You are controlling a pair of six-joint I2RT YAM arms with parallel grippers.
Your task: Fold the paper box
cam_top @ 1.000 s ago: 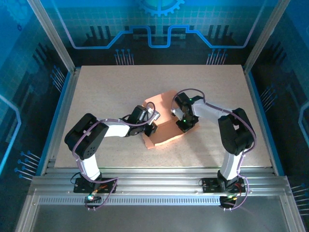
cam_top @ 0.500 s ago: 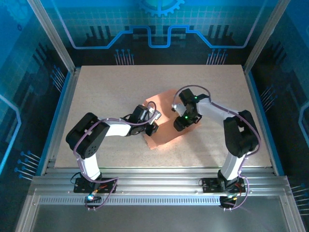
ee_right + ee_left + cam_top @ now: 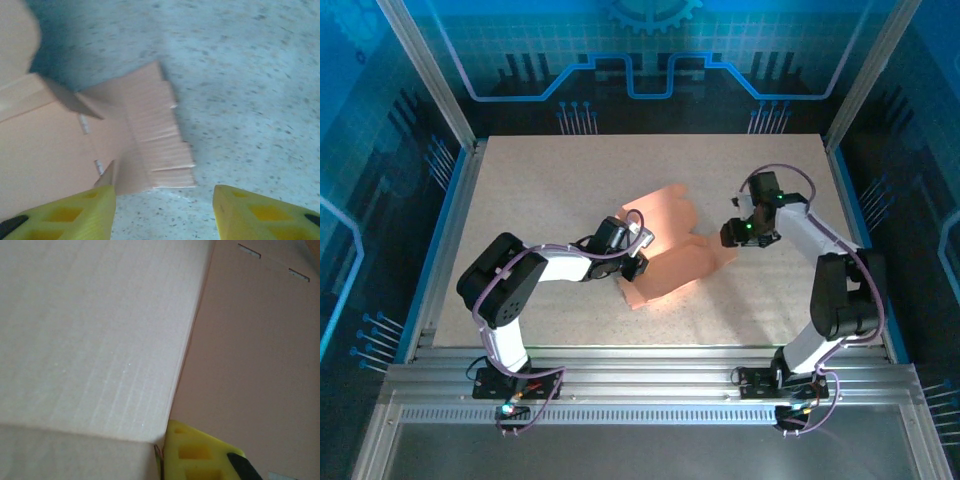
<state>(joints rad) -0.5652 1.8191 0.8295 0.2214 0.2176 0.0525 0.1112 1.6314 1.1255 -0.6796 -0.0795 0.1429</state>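
Lab cell: aluminium frame (image 3: 640,390), blue panels (image 3: 650,60).

Plain salmon-orange, that was the paper box (image 3: 675,262), unprinted all over, with its near panel paler and faintly ribbed in the left wrist view. Under it the table (image 3: 540,190) was beige, dusted with fine dark speckles. The right gripper (image 3: 162,214) showed bright yellow fingers (image 3: 250,210) with black farther back. Behind, the backdrop (image 3: 640,60) glowed blue with a circuit-line pattern.
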